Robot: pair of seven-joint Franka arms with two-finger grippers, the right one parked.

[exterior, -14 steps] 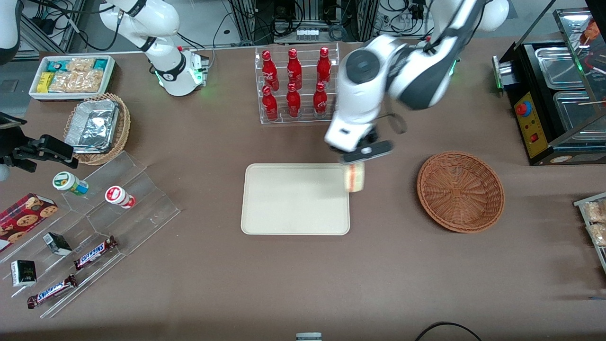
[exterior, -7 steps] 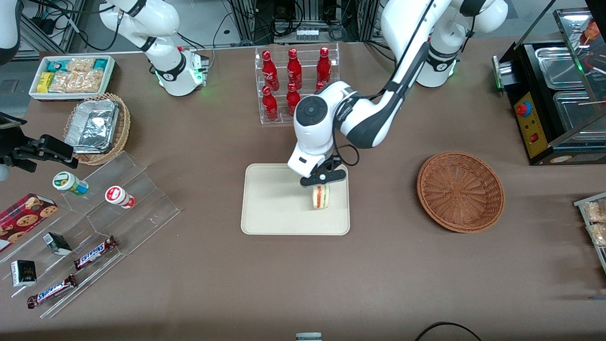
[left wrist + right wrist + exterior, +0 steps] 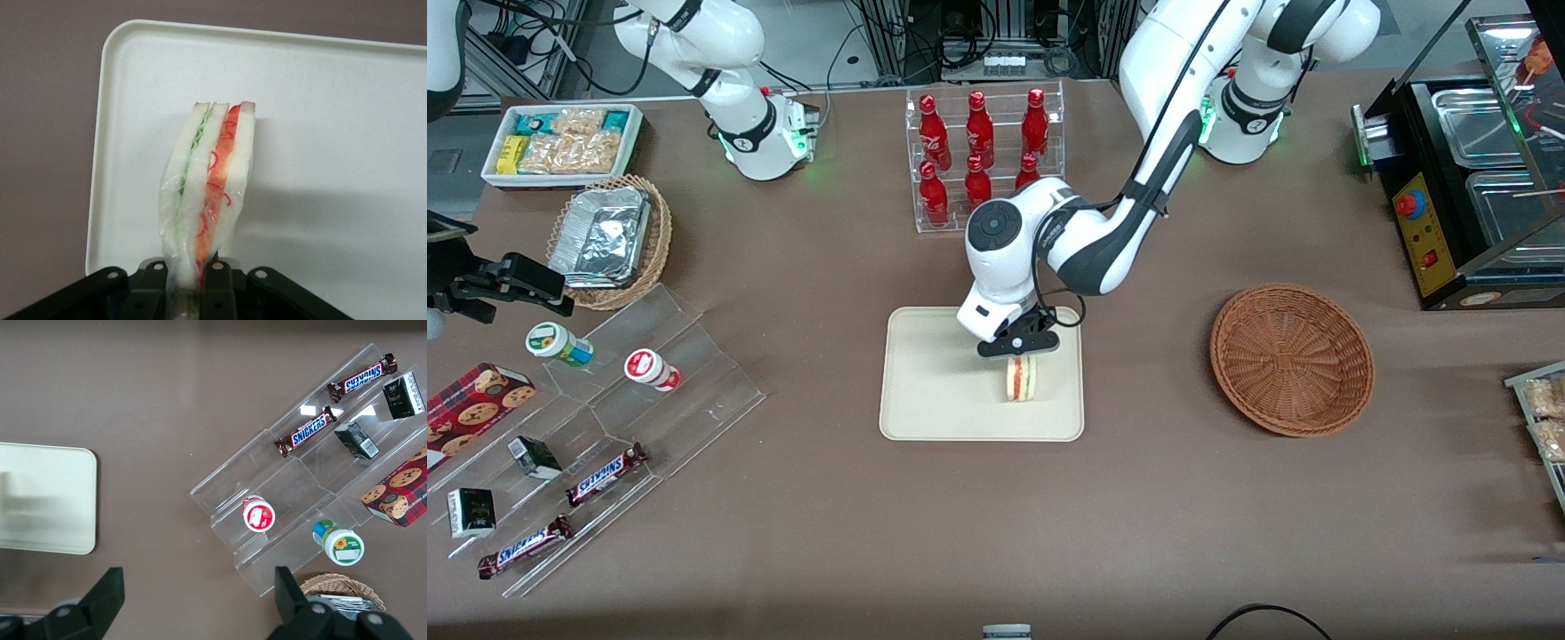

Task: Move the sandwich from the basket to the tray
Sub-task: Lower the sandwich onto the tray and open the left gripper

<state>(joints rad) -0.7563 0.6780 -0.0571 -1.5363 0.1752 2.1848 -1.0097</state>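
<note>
The pincer (image 3: 1021, 356) grips the sandwich (image 3: 1022, 380) by one narrow end, fingers clamped on the plastic-wrapped bread; the wrist view shows the wedge (image 3: 208, 187) standing on edge between them, filling layers facing the camera. Held this way, the wedge hangs with its long edge down, which probably suits setting it flat-edged onto the tray (image 3: 934, 391), just right of centre in the front view. It sits low over the tray's surface, toward the edge nearest the basket (image 3: 1292, 358), which lies bare at the right of the frame; whether it touches the tray I cannot tell. The release looks like the step left.

Readable writing: "SNICKERS" on the bars (image 3: 605, 474) on the clear stepped stand (image 3: 694, 391) at lower left. The red bottles (image 3: 978, 160) in the rack at top centre carry white script too small to read.
</note>
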